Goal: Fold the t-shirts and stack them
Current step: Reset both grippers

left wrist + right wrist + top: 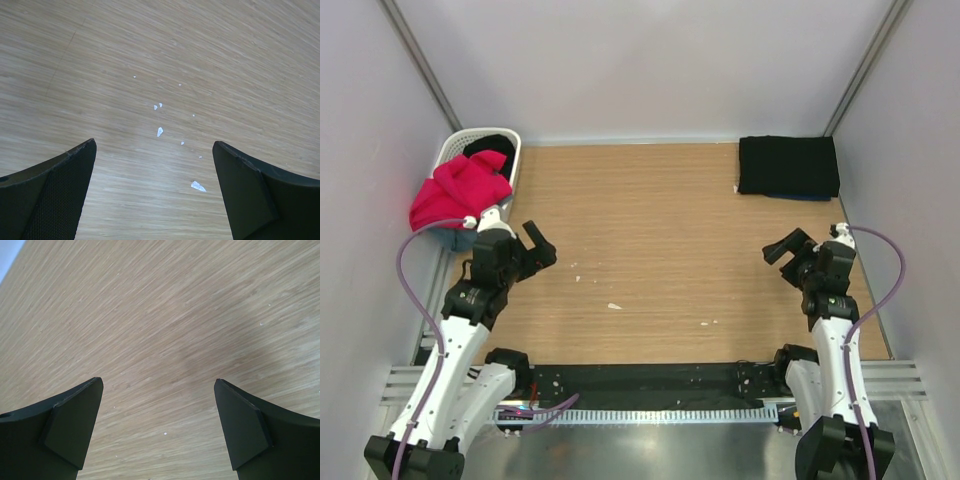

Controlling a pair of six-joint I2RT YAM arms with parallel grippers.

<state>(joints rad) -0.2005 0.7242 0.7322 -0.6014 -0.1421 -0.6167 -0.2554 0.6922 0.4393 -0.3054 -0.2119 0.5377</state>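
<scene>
Magenta-red t-shirt lies bunched over the near rim of the white lattice basket at the far left corner of the table, and a dark garment shows inside the basket behind it. At the far right corner a black t-shirt sits folded flat in a neat rectangle, with a strip of blue cloth peeking out along its near edge. Between them the wooden table carries a few white flecks. My left pincer hangs over the boards near the basket, fingers spread wide and gripping nothing. My right pincer hovers near the table's right edge, spread just as wide, with bare wood between its fingers.
</scene>
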